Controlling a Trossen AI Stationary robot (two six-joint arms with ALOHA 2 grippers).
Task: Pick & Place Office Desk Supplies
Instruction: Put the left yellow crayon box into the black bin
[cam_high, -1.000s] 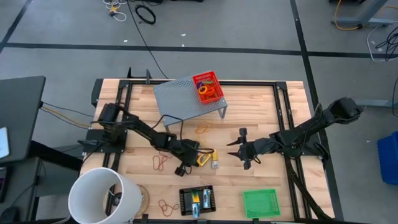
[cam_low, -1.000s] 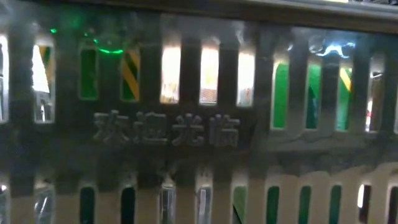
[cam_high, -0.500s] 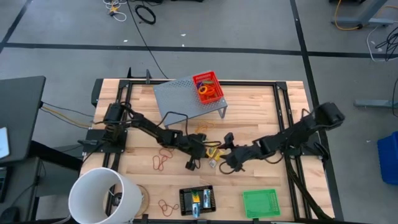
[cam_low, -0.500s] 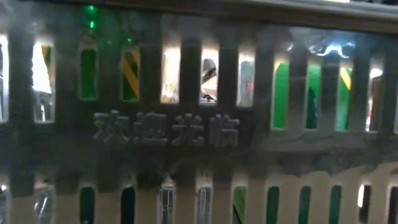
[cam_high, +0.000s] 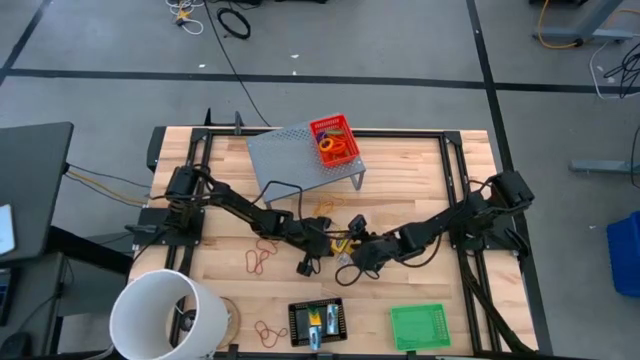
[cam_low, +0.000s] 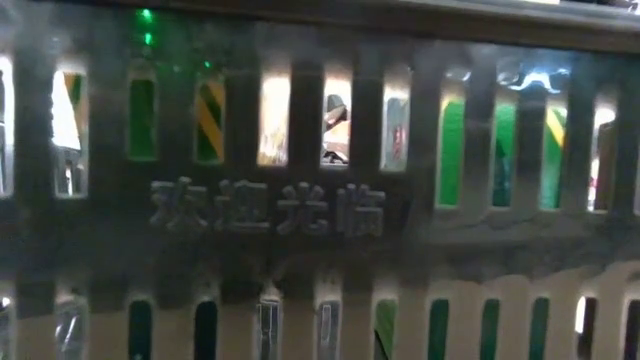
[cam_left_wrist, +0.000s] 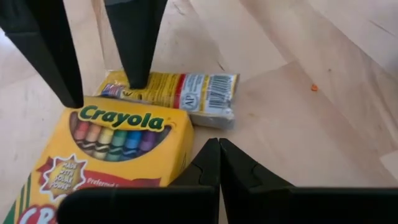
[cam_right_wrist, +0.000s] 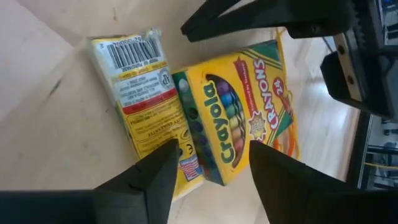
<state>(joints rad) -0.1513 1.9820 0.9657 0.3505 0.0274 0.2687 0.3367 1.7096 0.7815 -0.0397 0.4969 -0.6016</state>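
Note:
The yellow-green crayon box (cam_left_wrist: 106, 146) (cam_right_wrist: 242, 112) (cam_high: 340, 243) lies flat on the wood at the table's middle. A small yellow packet with a barcode (cam_left_wrist: 180, 93) (cam_right_wrist: 140, 93) lies flat along its side. My left gripper (cam_left_wrist: 219, 155) (cam_high: 322, 243) is shut, its tips beside the box's edge. My right gripper (cam_right_wrist: 212, 149) (cam_high: 352, 262) is open, coming from the right. Its fingers stand astride one end of the box, one fingertip (cam_left_wrist: 134, 78) over the packet. My left gripper's shut fingers sit right beside the crayon box's long edge (cam_left_wrist: 183, 158); whether they touch it I cannot tell. My right gripper points down at a slant from the table's right. One fingertip looks set on the packet's end (cam_left_wrist: 140, 90); actual contact cannot be told.
A red tray (cam_high: 333, 140) with coloured rings sits on the grey riser (cam_high: 295, 160). The black tray (cam_high: 316, 320) and green tray (cam_high: 420, 325) stand at the near edge, the white bucket (cam_high: 170, 315) at near left. Rubber bands (cam_high: 258, 260) (cam_high: 268, 332) (cam_high: 328, 205) lie loose. A dark slotted surface fills the low view.
My right gripper has travelled toward the table's left and slightly nearer, arriving over the crayon box and packet. My left gripper has moved a little toward the right, and the crayon box has shifted that way with it.

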